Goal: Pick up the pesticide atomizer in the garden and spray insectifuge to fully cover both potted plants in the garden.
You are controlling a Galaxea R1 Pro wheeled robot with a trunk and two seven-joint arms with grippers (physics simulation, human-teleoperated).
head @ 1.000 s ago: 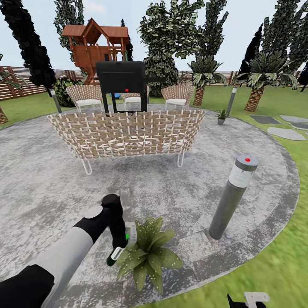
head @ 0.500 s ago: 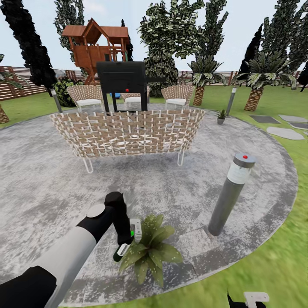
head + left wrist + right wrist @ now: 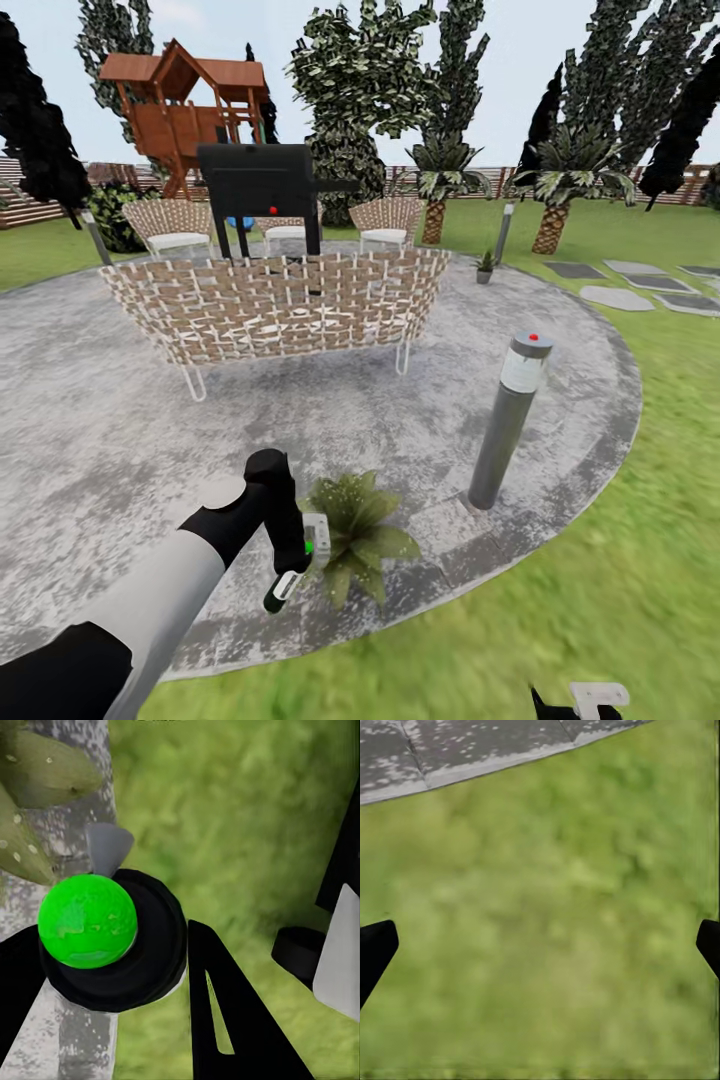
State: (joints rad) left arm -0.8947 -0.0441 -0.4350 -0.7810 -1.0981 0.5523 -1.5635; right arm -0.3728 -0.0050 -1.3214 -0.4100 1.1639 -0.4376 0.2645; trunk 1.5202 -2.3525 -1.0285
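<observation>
My left gripper (image 3: 288,562) is shut on the pesticide atomizer (image 3: 283,590), a slim dark bottle with a pale trigger head (image 3: 316,535). It hangs tilted just left of the near potted plant (image 3: 360,532), a low rosette at the patio's front edge. In the left wrist view the atomizer's bright green end (image 3: 88,921) sits between black fingers (image 3: 225,1020), with leaves (image 3: 37,772) close by. The second potted plant (image 3: 486,266) stands far back right by a thin lamp. My right gripper (image 3: 585,700) is low at the frame's bottom and stands open (image 3: 540,952) over grass.
A grey bollard lamp (image 3: 508,420) rises right of the near plant. A wicker sofa (image 3: 270,305) crosses the mid patio, with a black grill (image 3: 265,185) and wicker chairs (image 3: 180,222) behind. Lawn (image 3: 600,560) surrounds the paved patio (image 3: 90,440); stepping stones (image 3: 620,296) lie far right.
The whole picture has slid left and the near plant looks smaller, so the camera moved. My left gripper moved slightly right at first, keeping the atomizer beside the plant.
</observation>
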